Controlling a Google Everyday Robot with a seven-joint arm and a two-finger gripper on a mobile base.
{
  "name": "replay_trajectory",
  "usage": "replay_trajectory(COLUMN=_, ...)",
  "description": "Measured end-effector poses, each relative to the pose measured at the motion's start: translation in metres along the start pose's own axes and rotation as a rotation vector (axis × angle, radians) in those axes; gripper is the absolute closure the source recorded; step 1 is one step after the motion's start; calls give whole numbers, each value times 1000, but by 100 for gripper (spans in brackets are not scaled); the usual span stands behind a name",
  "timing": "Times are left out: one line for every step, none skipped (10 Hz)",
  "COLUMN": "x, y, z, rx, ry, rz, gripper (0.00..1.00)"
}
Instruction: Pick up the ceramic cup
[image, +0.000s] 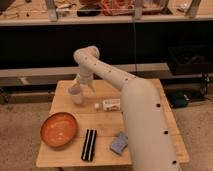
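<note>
The ceramic cup (76, 96) is small, off-white and cylindrical. It stands upright on the wooden table (110, 152) at its back left. My white arm reaches from the lower right across the table, and its gripper (80, 84) hangs right above the cup's rim, pointing down. The wide orange bowl (59, 129) lies at the front left, apart from the cup. The white cap of a lying bottle is just right of the cup.
The bottle's body with its white label (111, 104) lies right of the cap. A black ridged bar (89, 144) and a blue-grey pouch (119, 143) lie near the front edge. A dark shelf unit stands behind the table.
</note>
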Motion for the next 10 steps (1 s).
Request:
replay_trajectory(x=0, y=0, z=-1, rx=-2, ry=-1, rz=0, gripper=20)
replay_trajectory(x=1, y=0, z=-2, rx=-3, ry=0, rz=0, gripper=20)
replay_trajectory(x=2, y=0, z=-2, rx=-4, ry=1, rz=1, gripper=20)
replay_trajectory(x=3, y=-1, z=-2, rx=-5, ry=1, rz=0, gripper=20)
replay_trajectory(x=3, y=-2, z=-1, rx=-7, ry=1, rz=-1, gripper=20)
replay_trajectory(x=4, y=-4, z=1, rx=-8, ry=1, rz=-3, gripper=20)
replay_trajectory(x=5, y=-5, z=2, rx=-10, ry=1, rz=-4, gripper=20)
replay_trajectory(x=5, y=-6, z=3, rx=-11, ry=2, rz=-5, gripper=20)
replay_trajectory(x=6, y=-7, z=4, rx=-13, ry=2, rz=-5, gripper=20)
replay_trajectory(x=6, y=-7, z=4, rx=-13, ry=3, rz=-6, gripper=20)
